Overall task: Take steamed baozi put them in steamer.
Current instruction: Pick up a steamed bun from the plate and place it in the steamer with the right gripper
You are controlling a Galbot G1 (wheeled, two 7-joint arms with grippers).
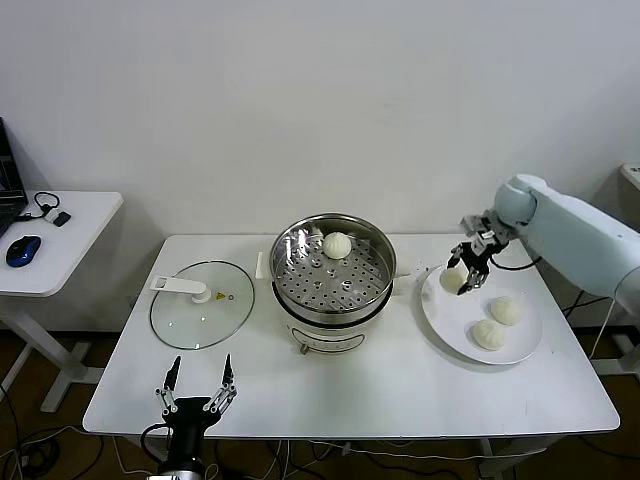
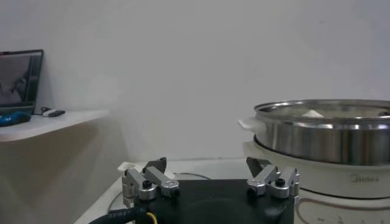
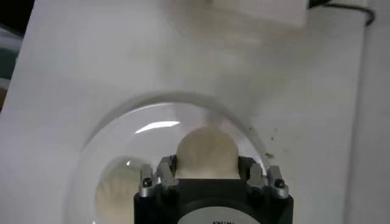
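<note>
Nearest the head camera, the left gripper (image 1: 199,385) hangs above the table near its front edge, its black-tipped fingers spread wide and holding nothing. "Midea" is faintly legible on the white electric base of the round shiny steel steamer (image 1: 333,270), which stands mid-table on the white rectangular table (image 1: 400,385) with one smooth white baozi (image 1: 337,244) on its perforated tray. A round glass lid with a white handle (image 1: 202,303) lies flat beside the steamer. Above the flat white plate (image 1: 450,322), the right gripper (image 1: 468,268) has its fingers closed snugly around a third bun (image 3: 206,152); two more buns (image 1: 497,323) lie nearby.
</note>
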